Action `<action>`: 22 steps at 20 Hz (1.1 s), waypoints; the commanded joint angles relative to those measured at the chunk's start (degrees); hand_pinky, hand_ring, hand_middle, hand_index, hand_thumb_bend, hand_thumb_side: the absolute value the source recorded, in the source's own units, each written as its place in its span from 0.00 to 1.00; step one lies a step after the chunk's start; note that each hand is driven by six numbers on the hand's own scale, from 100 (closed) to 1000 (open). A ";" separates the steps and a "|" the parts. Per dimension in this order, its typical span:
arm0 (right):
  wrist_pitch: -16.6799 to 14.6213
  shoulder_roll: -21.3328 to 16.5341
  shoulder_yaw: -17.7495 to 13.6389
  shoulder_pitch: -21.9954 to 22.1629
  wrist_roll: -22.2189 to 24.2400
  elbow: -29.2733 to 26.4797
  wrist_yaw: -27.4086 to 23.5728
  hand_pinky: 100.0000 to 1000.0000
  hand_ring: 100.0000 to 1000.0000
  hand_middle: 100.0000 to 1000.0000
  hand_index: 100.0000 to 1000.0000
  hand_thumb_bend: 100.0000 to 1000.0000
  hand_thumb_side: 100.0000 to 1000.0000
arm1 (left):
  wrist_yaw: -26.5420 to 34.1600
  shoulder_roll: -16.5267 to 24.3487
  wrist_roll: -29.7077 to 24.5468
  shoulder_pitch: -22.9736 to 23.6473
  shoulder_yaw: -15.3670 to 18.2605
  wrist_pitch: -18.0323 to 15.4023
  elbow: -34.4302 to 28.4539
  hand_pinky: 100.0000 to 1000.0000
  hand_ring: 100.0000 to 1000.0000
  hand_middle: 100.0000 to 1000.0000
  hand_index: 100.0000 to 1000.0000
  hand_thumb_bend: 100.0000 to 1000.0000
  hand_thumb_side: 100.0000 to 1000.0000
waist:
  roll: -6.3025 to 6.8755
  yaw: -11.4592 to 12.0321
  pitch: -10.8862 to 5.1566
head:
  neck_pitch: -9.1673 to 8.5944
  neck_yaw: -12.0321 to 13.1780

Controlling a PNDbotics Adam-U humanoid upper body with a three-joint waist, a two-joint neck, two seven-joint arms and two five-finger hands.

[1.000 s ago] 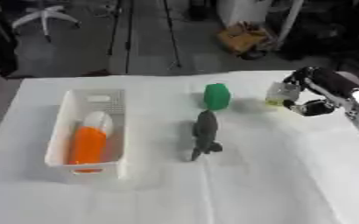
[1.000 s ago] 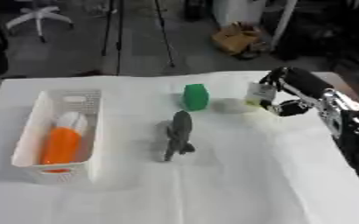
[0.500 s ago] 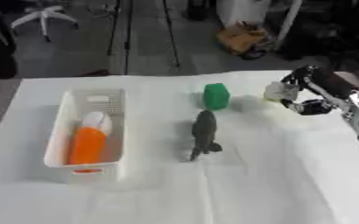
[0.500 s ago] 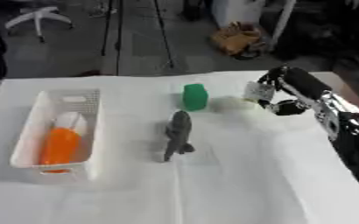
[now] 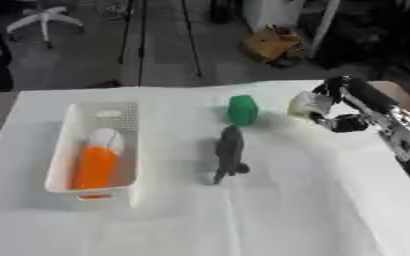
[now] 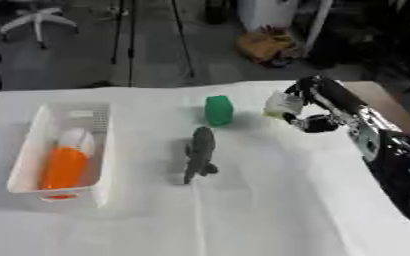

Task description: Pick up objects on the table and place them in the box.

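My right hand [image 5: 341, 108] hovers over the table's right side, fingers curled round a small pale yellowish object [image 5: 303, 104], which it holds above the cloth. A green block [image 5: 242, 110] stands upright just left of it. A grey fish-shaped toy [image 5: 229, 154] lies lengthwise in the middle of the table. The white basket [image 5: 68, 155] at the left holds an orange item [image 5: 93, 166] and a white item [image 5: 106, 139]. My left hand shows in neither view.
The white cloth-covered table [image 5: 270, 215] ends at its far edge near the green block. Beyond it on the floor are tripod legs [image 5: 143, 40], a chair base [image 5: 42, 17] and a cardboard box [image 5: 274, 45].
My right hand has carried the pale object a little to the left, closer to the green block. Nothing else on the table has moved.
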 commanded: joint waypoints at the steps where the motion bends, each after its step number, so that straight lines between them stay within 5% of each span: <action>1: 0.25 -1.57 -0.18 -0.83 1.38 -4.97 -3.59 0.28 0.32 0.28 0.31 0.00 0.00 | 0.18 0.96 0.08 -0.34 0.52 0.08 -0.74 0.45 0.69 0.82 0.92 0.33 0.95 | -0.63 -0.16 -1.78 | -0.64 -0.08; 9: 1.70 -0.45 2.58 -2.35 7.15 -13.98 -11.12 0.29 0.33 0.28 0.32 0.00 0.00 | 0.29 0.88 0.03 -0.30 0.44 0.20 -0.75 0.45 0.69 0.82 0.92 0.33 0.95 | -1.07 -0.16 -2.65 | -0.53 -0.37; 22: 7.14 2.25 6.62 -7.66 18.96 -20.12 -23.15 0.28 0.33 0.28 0.32 0.00 0.01 | 0.59 0.73 -0.13 -0.33 0.08 0.25 -0.69 0.45 0.69 0.82 0.92 0.34 0.95 | -0.92 0.73 -3.84 | -0.28 -0.57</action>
